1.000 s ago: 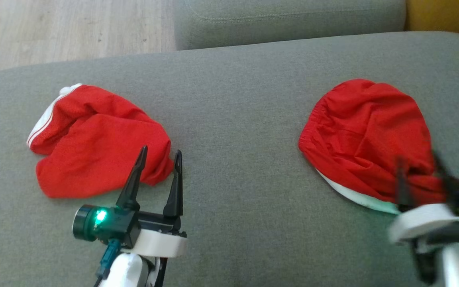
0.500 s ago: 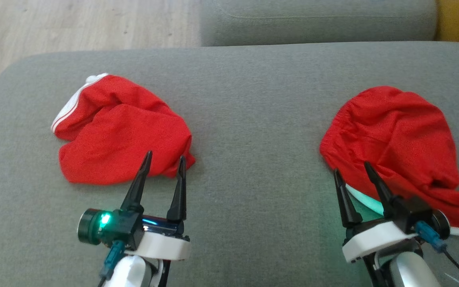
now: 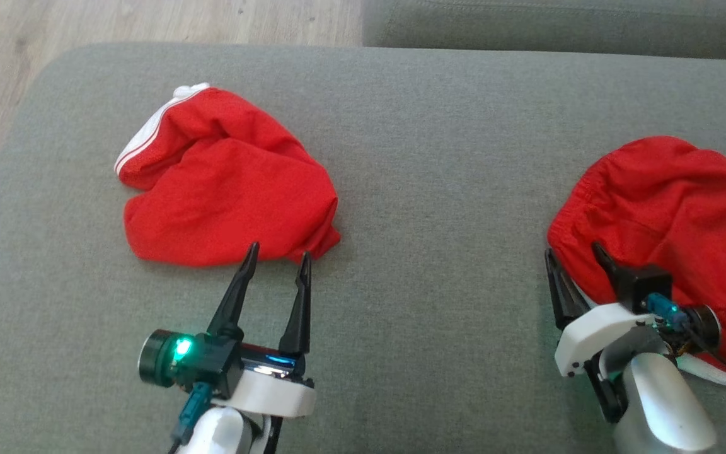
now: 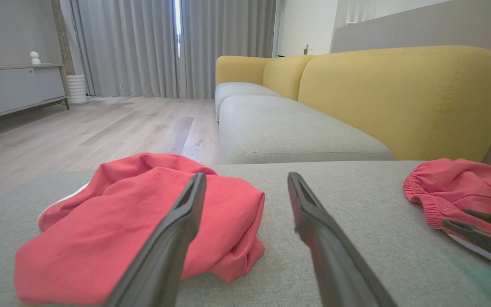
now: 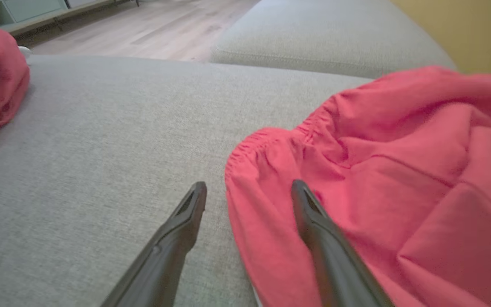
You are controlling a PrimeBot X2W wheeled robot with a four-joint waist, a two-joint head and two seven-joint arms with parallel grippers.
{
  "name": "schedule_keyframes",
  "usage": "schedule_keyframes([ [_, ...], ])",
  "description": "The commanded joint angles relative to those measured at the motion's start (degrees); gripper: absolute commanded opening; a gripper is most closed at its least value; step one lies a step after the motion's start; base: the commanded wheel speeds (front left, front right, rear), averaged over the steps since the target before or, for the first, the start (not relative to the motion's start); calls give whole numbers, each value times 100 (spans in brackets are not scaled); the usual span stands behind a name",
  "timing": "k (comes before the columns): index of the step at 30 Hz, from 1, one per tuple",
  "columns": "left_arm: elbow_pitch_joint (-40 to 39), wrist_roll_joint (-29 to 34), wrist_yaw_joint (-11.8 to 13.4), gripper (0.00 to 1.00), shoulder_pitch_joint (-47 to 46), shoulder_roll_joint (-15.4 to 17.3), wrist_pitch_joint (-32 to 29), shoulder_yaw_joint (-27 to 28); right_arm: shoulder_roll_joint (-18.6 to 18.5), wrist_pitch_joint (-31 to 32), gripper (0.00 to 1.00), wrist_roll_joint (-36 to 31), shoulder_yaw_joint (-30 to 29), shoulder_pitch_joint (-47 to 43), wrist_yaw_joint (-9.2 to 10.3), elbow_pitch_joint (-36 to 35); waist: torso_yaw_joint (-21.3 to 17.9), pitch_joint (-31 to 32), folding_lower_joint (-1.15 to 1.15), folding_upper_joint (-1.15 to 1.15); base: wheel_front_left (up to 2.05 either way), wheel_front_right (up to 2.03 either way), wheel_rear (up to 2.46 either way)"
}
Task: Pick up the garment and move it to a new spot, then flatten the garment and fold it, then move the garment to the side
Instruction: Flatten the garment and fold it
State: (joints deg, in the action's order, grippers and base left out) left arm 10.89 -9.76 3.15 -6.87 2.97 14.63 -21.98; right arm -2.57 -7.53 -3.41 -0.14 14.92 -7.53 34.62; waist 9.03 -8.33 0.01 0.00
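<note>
Right pincer (image 3: 572,248) (parted, empty) — astride edge of right-hand garment (image 3: 672,189).

Left gripper (image 3: 280,250): at 7 o'clock in the head view, its two long dark fingers (image 3: 234,296) parted, tips pointing toward 12 o'clock.
Left wrist (image 3: 268,394): a white collar, with a green light (image 3: 180,347) glowing on the dark housing at its 9 o'clock side.
Left forearm (image 3: 218,435): pale, coming up from the bottom edge.
Right gripper (image 3: 572,248): at 4 o'clock, prongs parted, tips leaning toward 11 o'clock.
Right forearm (image 3: 662,403): pale and rounded, rising from 5 o'clock.
</note>
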Motion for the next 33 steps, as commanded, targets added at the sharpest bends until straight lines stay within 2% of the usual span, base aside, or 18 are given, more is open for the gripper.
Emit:
schedule_keyframes([
  [1, -173, -36, 46, 100, -268, -9, 37, 162, -32, -18, 100, 22, 115, 208, 4, -112, 18, -22, -1, 0, 0, 0, 0],
  [3, -172, -48, 57, 100, -280, -9, 37, 150, -32, -56, 98, 142, 136, 338, 4, 148, 28, -49, -1, 0, 0, 0, 0],
  [4, -159, -57, 57, 100, -286, -9, 37, 134, -32, -107, 9, 238, 233, 399, 4, 259, 31, -57, -1, 0, 0, 0, 0],
  [5, -137, -73, 57, 100, -290, -9, 37, 108, -32, -191, 0, 340, 359, 456, 4, 339, 31, -63, -1, 0, 0, 0, 0],
  [11, 69, -141, 82, 100, -319, -9, 37, -28, -31, -617, 0, 1454, 1593, 626, 4, 311, -25, -66, -1, 0, 0, 0, 0],
  [20, 181, -185, 78, 100, -327, -9, 37, -54, -79, -602, 0, 3566, 3973, 660, 4, -587, -55, 58, -1, 0, 0, 0, 0],
  [23, 185, -188, 79, 100, -318, -9, 37, -82, -299, -478, 0, 4132, 4464, 794, 4, -751, -35, 73, -1, 0, 0, 0, 0],
  [26, 193, -197, 80, 100, -321, -9, 37, -124, -486, -428, 0, 4450, 4639, 975, 4, -616, 0, 67, -1, 0, 0, 0, 0],
  [27, 194, -201, 81, 100, -322, -9, 37, -135, -526, -389, 16, 4496, 4628, 1034, 4, -459, 11, 66, -1, 0, 0, 0, 0],
  [28, 195, -206, 81, 100, -322, -9, 37, -145, -568, -370, 100, 4440, 4628, 1115, 4, -272, 22, 63, -1, 0, 0, 0, 0],
  [33, 192, -226, 90, 100, -338, -9, 37, -160, -500, -422, 100, 3979, 4444, 1427, 4, 692, 56, 47, -1, 0, 0, 0, 0],
])
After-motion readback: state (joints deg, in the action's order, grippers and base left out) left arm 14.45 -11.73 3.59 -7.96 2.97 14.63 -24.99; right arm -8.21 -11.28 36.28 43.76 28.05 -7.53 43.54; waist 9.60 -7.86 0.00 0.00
